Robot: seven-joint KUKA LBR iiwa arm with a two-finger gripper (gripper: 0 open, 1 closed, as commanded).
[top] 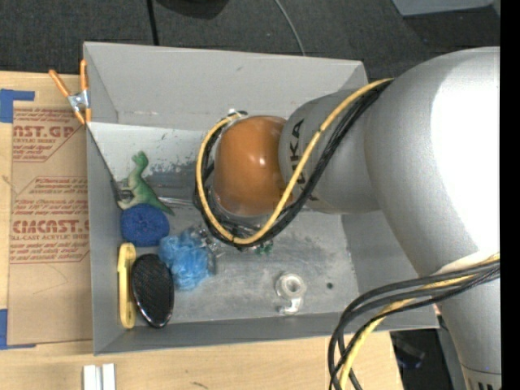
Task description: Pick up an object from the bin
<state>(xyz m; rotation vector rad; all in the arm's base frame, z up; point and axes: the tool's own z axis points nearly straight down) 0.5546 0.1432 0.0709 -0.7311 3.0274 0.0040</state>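
**Big silver arm [439, 161] in from the right, wrist down in the bin [236, 75]**

The orange cover [248, 165] sits right over the gripper [221, 238], so wide or narrow, I cannot tell. Closest to it, just to its near left, is a crumpled light-blue lump [187, 260] (soft, I'd judge): best to drop straight down, centred on it, and squeeze gently before lifting. The count, all at the left: one green dinosaur [143, 181], one dark-blue ball [145, 224], that one lump, one black oval [153, 289], one yellow strip [126, 287]. Further right is one silvery ring [288, 287].
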